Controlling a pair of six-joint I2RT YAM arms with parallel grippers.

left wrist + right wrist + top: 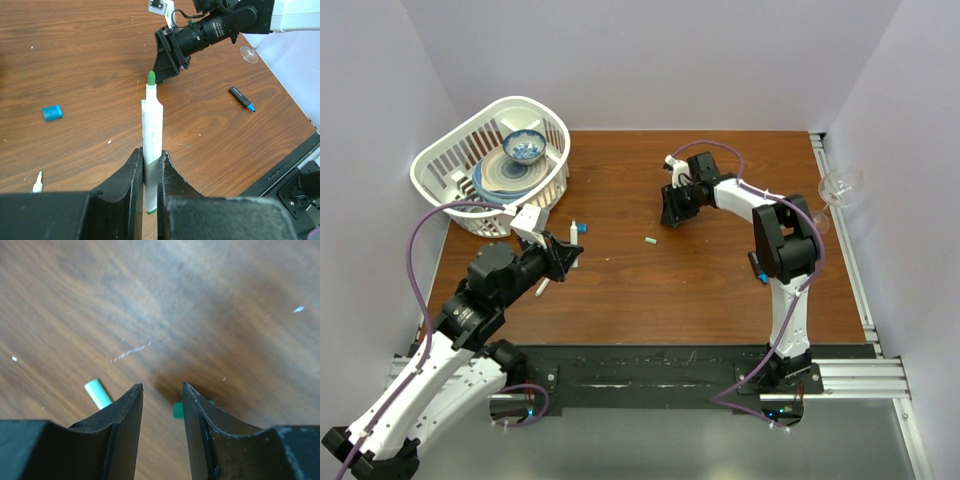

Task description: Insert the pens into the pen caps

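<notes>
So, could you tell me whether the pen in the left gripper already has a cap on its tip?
No, the pen held by the left gripper shows a bare green tip.

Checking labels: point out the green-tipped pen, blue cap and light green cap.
green-tipped pen (pixel 151 125), left wrist view, white barrel
blue cap (pixel 52 112), left wrist view, top face
light green cap (pixel 650 240), top view, middle
</notes>
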